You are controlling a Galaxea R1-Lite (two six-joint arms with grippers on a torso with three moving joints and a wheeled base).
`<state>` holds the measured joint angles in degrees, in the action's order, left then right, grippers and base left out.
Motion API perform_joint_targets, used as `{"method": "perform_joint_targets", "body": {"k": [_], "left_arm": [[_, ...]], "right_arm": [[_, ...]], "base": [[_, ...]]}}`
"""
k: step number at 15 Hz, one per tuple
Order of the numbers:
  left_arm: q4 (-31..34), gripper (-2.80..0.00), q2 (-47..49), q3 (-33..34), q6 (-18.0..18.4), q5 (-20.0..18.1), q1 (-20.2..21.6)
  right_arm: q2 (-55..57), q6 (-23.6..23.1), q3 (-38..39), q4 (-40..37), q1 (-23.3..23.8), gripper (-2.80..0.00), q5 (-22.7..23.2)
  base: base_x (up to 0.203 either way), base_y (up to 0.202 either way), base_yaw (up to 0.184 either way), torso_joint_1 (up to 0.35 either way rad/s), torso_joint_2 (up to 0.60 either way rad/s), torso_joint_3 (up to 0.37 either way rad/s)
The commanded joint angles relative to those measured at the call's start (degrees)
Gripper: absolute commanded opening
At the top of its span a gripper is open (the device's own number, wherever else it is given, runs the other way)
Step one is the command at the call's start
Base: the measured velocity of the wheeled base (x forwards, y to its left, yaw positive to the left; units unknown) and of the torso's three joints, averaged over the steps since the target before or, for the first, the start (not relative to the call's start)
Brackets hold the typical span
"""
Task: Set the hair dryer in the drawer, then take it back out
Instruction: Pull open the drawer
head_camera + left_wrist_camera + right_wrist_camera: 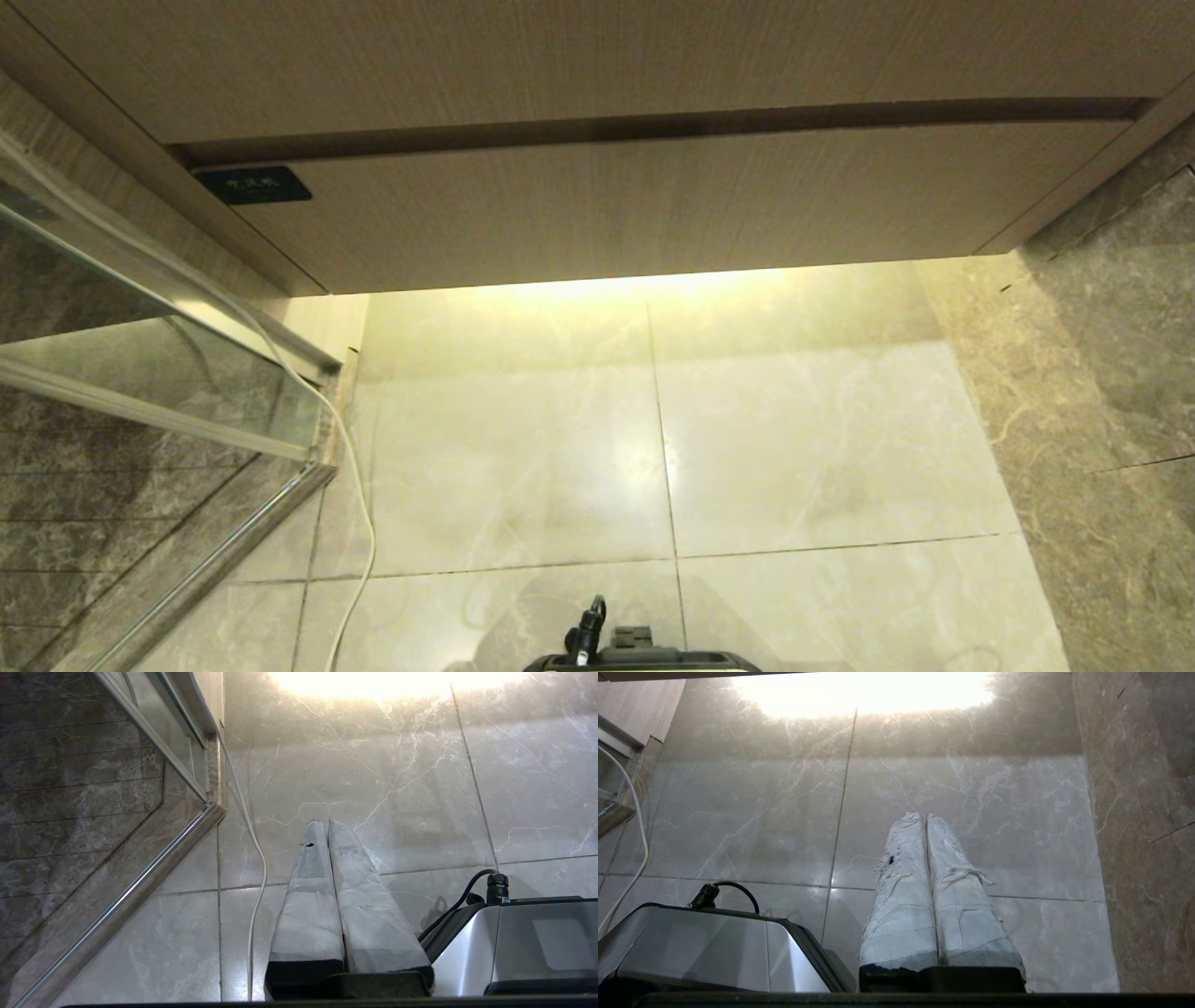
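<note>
The left gripper [324,822] has its jaws clenched, the two taped fingers [308,896] pressed together along their length with nothing between them. It hangs low over the pale marble floor [373,788], pointing toward the bright strip of light at the foot of the cabinet. The right gripper [924,815] is the same: jaws clenched and empty, its frayed white-wrapped fingers [957,896] meeting at the tips above the floor tiles. Neither arm shows in the head view.

Between the two grippers sits the robot's silver-grey base [714,947], with a black cable [738,889] plugged into its top; its front edge also peeks in at the bottom of the head view.

To the left, a thin white cord [359,523] trails across the floor beside a glass shower partition [140,401] with a chrome frame, behind which the tiles are darker. On the right stands a brown marble wall [1102,373].

Ahead, the drawer [653,201] is fully closed, its handleless wood-grain front flush under the plain wood panel [560,65] above it, separated by a dark gap. A small dark label [253,185] sits at the drawer front's upper left corner. Warm light spills from beneath the drawer onto the floor.

The hair dryer itself is in none of the views; only the white cord may belong to it, and I cannot tell.
</note>
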<state>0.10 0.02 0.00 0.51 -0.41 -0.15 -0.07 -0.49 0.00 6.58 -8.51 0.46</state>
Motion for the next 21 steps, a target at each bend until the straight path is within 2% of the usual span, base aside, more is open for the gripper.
{"method": "perform_joint_targets", "body": {"k": [1,13,17,19,21], "left_arm": [[0.0,-2.8,0.0,0.0,0.0,0.0,0.0],[-0.1,-2.8,0.0,0.1,-0.3,0.1,0.0],[-0.1,-2.8,0.0,0.0,-0.3,0.1,0.1],[-0.1,-2.8,0.0,0.0,-0.3,0.1,0.0],[-0.1,-2.8,0.0,0.0,-0.3,0.1,0.1]], "right_arm": [[-2.2,-0.1,2.3,0.1,0.0,-2.8,0.1],[-2.2,-1.2,2.3,0.0,0.0,-2.8,0.0],[-2.2,0.0,2.3,1.7,0.0,-2.8,0.3],[-2.2,0.9,-1.4,3.2,0.0,-2.8,1.2],[-2.2,0.3,-9.0,-1.1,0.0,-2.8,2.0]], "base": [[0.0,0.0,0.0,0.0,0.0,0.0],[0.0,0.0,0.0,0.0,0.0,0.0],[0.0,0.0,0.0,0.0,0.0,0.0],[0.0,0.0,0.0,0.0,0.0,0.0],[0.0,0.0,0.0,0.0,0.0,0.0]]}}
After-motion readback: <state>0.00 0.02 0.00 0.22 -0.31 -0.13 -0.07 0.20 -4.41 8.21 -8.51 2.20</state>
